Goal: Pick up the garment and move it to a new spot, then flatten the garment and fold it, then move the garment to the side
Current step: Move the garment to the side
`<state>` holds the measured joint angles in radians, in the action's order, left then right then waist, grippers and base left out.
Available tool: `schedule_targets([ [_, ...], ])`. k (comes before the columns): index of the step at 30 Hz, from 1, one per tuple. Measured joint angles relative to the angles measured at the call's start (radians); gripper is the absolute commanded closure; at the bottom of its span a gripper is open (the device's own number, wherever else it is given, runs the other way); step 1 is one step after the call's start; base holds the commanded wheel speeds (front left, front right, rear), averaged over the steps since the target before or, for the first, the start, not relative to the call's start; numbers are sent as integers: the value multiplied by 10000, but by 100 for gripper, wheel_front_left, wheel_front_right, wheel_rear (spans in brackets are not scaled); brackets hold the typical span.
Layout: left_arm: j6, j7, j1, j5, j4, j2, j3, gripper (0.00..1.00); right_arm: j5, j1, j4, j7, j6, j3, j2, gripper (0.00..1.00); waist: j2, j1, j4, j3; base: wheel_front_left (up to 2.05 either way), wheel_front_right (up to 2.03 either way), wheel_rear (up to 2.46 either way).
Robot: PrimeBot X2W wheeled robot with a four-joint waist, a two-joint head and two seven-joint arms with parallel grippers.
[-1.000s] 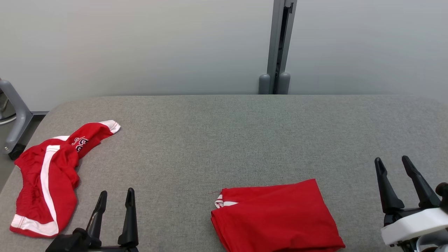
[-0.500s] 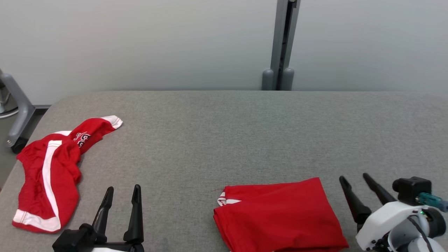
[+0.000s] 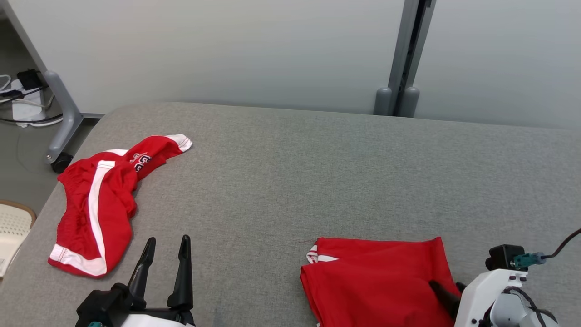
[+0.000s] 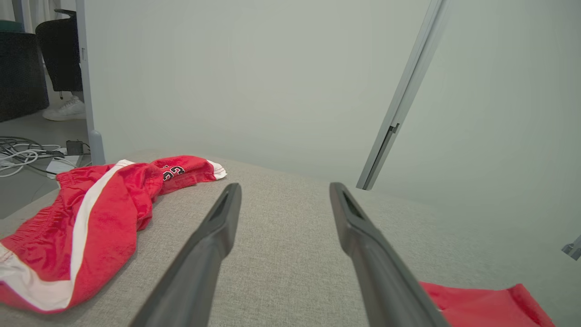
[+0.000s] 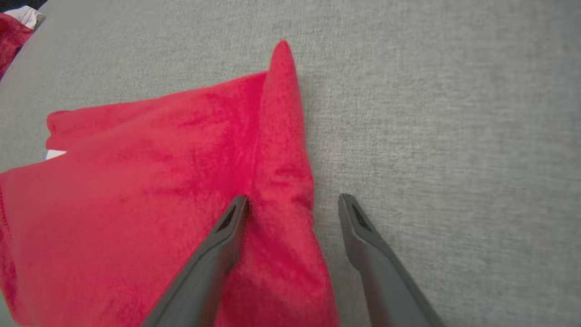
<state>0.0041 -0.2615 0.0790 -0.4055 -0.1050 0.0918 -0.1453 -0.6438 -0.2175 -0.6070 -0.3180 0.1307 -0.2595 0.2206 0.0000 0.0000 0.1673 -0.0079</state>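
Observation:
A folded red garment lies flat at the near edge of the grey table. My right gripper is open and low at its right edge. In the right wrist view the right gripper straddles that edge of the garment, one finger over the cloth and the other over bare table, with nothing gripped. A second, crumpled red garment with white stripes lies at the table's left end. My left gripper hovers open near the front edge, to the right of the striped garment.
Behind the table is a pale wall with a grey post. Off the left edge stand a wheeled grey leg, floor cables and a white basket. Bare table lies between and beyond the two garments.
The head camera has swung, shifting the whole picture. My right gripper has dropped and moved in from the right, from beside the folded garment onto its right edge. The left gripper has held still.

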Motion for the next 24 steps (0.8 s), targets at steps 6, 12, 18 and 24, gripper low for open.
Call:
schedule_targets([
  [6, -33, -2, -44, 0, -92, -12, 13, 0, -640, -44, -125, -341, 0, -151, 81, 67, 0, 0, 170, 38, 0, 0, 0],
  [12, -42, -2, -56, 4, -107, -12, 61, 0, -790, -120, -77, 144, 0, -397, 211, 100, 0, 0, 110, 62, 0, 0, 0],
  [18, -215, -4, -305, 105, -56, -6, -21, 0, -621, -801, 48, 1327, 0, -481, 476, 100, 0, 0, -230, 229, 0, 0, 0],
  [24, -435, -19, -841, 286, -82, -2, -274, 0, -589, -1525, -109, 2151, 0, -631, 600, 100, 0, 0, -920, 493, 0, 0, 0],
])
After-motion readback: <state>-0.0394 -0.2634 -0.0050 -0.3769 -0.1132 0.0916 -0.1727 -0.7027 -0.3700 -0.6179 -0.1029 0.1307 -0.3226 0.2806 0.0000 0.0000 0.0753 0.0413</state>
